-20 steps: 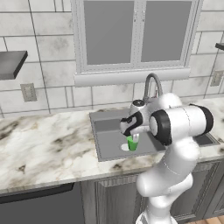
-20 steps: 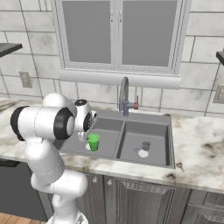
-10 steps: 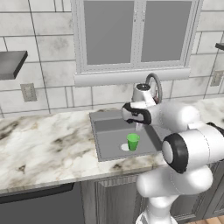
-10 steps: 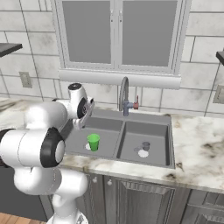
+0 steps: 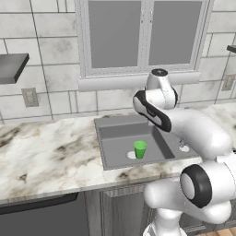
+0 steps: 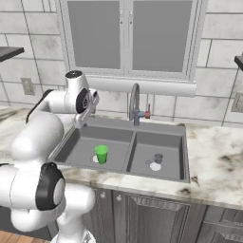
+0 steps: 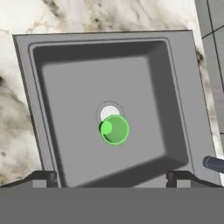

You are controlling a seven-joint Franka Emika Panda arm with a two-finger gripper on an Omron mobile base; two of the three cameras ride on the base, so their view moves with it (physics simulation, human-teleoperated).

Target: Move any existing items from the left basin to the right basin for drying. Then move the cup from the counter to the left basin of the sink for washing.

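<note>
The green cup point(image 5: 139, 149) point(image 6: 101, 154) point(image 7: 114, 129) stands upright on the floor of the left basin point(image 5: 115, 143) point(image 6: 78, 149) point(image 7: 70, 109), touching the edge of its pale drain point(image 7: 108, 113). High above the basin hangs my gripper point(image 6: 79, 122) point(image 7: 111, 177), open, its two dark fingertips point(image 7: 43, 177) spread wide with nothing between them. It looks straight down at the cup from well clear of it. The narrower right basin point(image 6: 166, 144) holds a small grey cylindrical object point(image 6: 158, 157) beside its drain.
The arched grey faucet point(image 6: 135, 102) rises behind the divider between the basins; its base point(image 7: 214, 164) shows in the hand view. The marble counter point(image 5: 46, 156) point(image 6: 213, 152) surrounds the sink. A window sill and tiled wall stand behind. My own arm hides part of the right basin in the left base view.
The gripper has let go of the cup and risen from inside the left basin to well above it, the arm folding up and back. The cup stays standing by the drain.
</note>
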